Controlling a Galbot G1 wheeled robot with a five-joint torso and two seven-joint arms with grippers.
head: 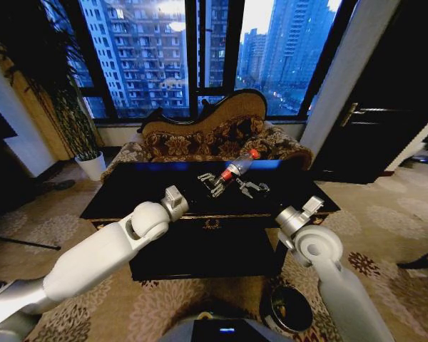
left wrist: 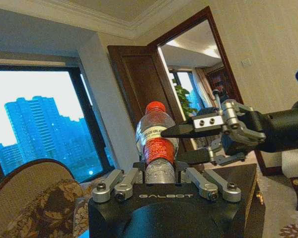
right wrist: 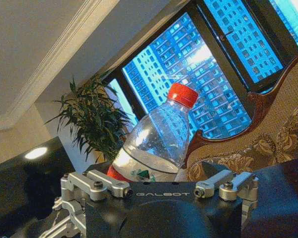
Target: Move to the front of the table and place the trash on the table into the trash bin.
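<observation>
Glossy white rounded arms, grey round elbow joints, silver metal linkage fingers [left wrist: 111,184] with black screws, black wrist blocks lettered GALBOT in white, left tool [head: 215,184], right tool [head: 251,188]

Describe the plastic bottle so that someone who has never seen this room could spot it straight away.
Find the glossy black table in front of the patterned sofa by the big window. Over its middle, two robot claws meet, the left claw and the right claw. The bottle is held tilted in the left claw: clear plastic, red label, red cap.
</observation>
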